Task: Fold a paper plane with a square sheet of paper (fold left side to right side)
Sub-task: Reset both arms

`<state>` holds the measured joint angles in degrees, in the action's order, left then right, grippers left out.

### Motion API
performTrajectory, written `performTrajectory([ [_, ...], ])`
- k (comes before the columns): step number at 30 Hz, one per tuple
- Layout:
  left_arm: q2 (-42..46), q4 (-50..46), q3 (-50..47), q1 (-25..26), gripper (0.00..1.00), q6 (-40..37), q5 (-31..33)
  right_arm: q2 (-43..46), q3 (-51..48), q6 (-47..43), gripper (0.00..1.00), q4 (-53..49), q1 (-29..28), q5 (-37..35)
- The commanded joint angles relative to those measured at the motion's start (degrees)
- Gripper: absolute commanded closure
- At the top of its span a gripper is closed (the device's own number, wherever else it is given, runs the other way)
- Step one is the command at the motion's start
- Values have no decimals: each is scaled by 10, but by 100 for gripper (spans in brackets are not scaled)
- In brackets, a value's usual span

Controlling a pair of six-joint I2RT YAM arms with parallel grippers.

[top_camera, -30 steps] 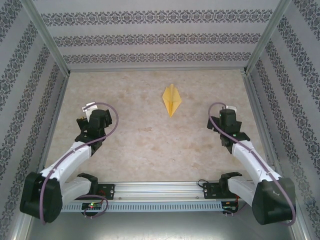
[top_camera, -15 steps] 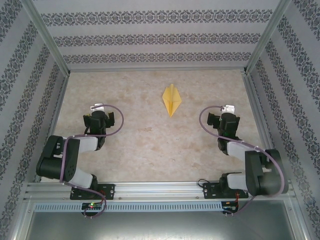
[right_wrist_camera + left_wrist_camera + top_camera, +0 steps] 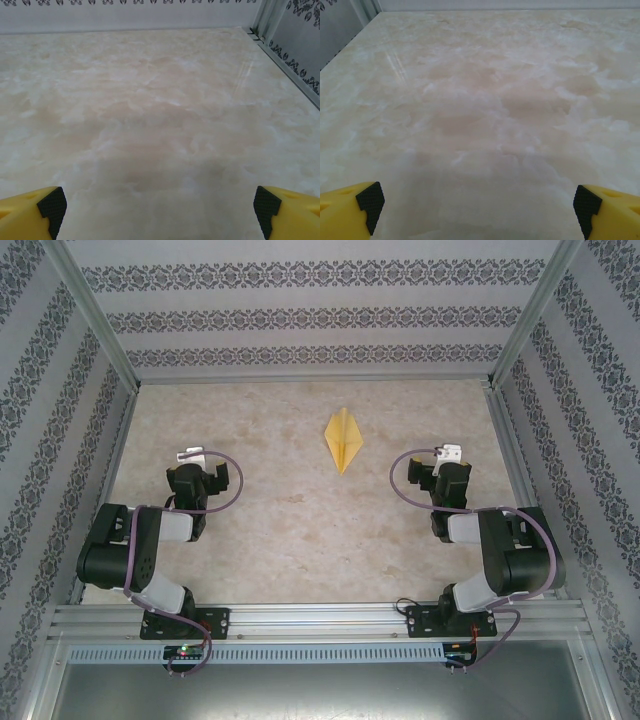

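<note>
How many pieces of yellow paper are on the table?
1. The paper plane lies on the table, in its far half, centred between left arm and right arm, longer point toward the near edge. The arms cover some table, so a scrap beneath can't be excluded.

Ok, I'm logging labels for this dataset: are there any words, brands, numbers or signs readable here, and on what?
No text can be read.
Paper plane: plain yellow-orange, unmarked.
Walls: bands of ornamental pattern, no letters.
Floor: beige marbling, no marks.
Board by the left arm's base: any print is too small to read.
</note>
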<state>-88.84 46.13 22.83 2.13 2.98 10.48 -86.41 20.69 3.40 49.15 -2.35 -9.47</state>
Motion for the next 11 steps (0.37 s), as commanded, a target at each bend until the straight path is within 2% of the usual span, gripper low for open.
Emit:
performTrajectory([
  [1,-4,36,-4,-7,0,-3,-8,5,10,-12,2,17,0,15],
  [11,-4,36,-4,-7,0,-3,-8,5,15,-13,2,10,2,25],
])
